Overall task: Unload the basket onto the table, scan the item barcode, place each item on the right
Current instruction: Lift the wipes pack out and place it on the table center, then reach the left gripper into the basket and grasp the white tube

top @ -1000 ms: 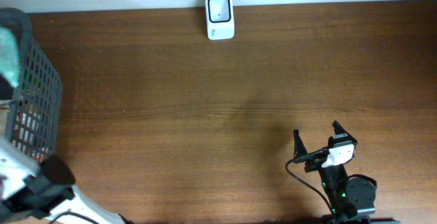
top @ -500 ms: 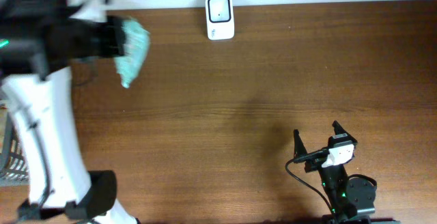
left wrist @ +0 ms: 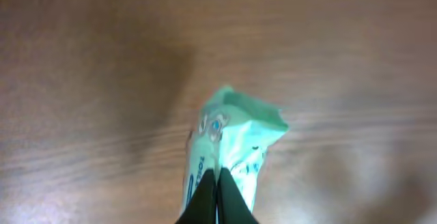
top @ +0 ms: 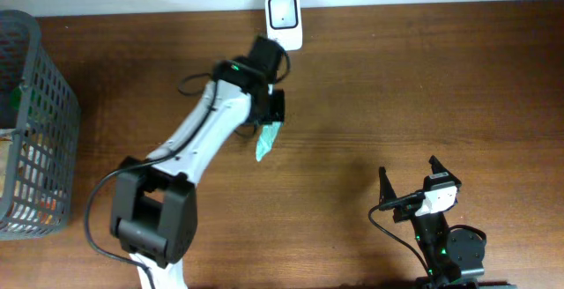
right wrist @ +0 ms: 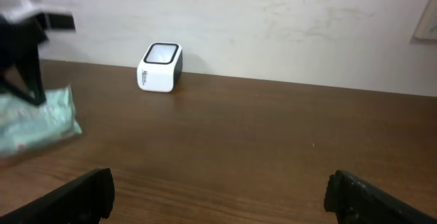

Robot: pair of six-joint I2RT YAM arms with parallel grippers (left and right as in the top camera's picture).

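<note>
The left hand is pinching the mint packet by its edge, lower centre; it is likely behaving light, limp and slippery, so that seam is suiting best

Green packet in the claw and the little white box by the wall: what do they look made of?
Green packet: thin, soft plastic film by the look, slightly glossy; it crumples and creases where the left claw pinches it. White box: probably hard moulded plastic, smooth, with rounded corners and a dark, glassy-looking window on top.
</note>
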